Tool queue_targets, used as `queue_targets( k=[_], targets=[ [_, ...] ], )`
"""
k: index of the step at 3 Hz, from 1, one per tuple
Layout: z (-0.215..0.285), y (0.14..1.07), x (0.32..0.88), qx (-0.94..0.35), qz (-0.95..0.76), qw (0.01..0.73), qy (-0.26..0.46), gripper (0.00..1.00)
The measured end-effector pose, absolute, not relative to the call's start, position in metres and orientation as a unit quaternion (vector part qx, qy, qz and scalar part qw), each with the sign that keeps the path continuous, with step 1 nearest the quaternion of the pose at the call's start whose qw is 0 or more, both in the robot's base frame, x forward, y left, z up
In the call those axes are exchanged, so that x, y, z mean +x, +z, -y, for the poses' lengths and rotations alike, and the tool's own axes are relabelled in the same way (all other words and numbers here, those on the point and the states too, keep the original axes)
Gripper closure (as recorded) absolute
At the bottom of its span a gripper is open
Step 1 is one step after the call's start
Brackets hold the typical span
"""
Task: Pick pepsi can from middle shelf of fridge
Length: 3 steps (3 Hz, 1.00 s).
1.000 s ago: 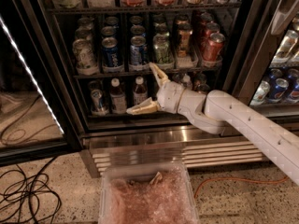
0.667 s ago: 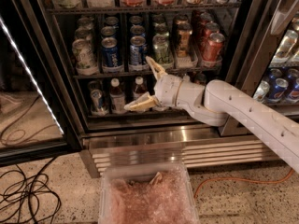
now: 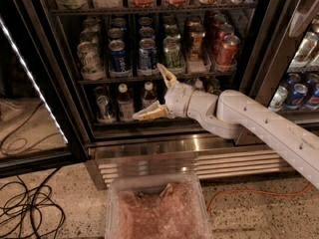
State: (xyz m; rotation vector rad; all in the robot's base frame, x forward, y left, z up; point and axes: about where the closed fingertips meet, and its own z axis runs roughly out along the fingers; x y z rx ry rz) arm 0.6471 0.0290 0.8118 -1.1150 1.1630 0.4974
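- Little has changed in the last second: the gripper stays before the open fridge, level with the gap between the middle shelf and the small bottles beneath it. Only the forearm behind it, running off toward 4 o'clock, has shifted slightly and rides a touch higher.
- For the task, that reads as fine alignment rather than a reach. Nothing is grasped, and the final approach to the can looks not yet made.
- The pepsi can stands upright at the front of its row on the middle shelf, at about 12 o'clock from the gripper. A darker blue can sits just beside it at 9 o'clock and a green-silver can at 3 o'clock.
- The jaws are spread wide and hold nothing. The upper finger points toward 11 o'clock, its tip by the shelf edge at about 4 o'clock of the pepsi can's foot. The lower finger points toward 8 o'clock across the bottles. Whether either finger touches anything cannot be told.
- The gripper likely must rise and turn so the fingers bracket the can. The close neighbours leave little room, so a nudged can is the risk.
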Motion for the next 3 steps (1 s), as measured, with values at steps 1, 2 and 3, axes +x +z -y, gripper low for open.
queue_targets(
  k=[1, 2, 3],
  targets=[
    [-0.0213, 0.8136, 0.6581, -0.483, -0.537, 0.665, 0.191, 0.00],
    [-0.0213, 0.8136, 0.6582, -0.483, -0.537, 0.665, 0.191, 0.00],
    [-0.0245, 0.8147, 0.6647, -0.469, -0.538, 0.674, 0.194, 0.00]
  ],
)
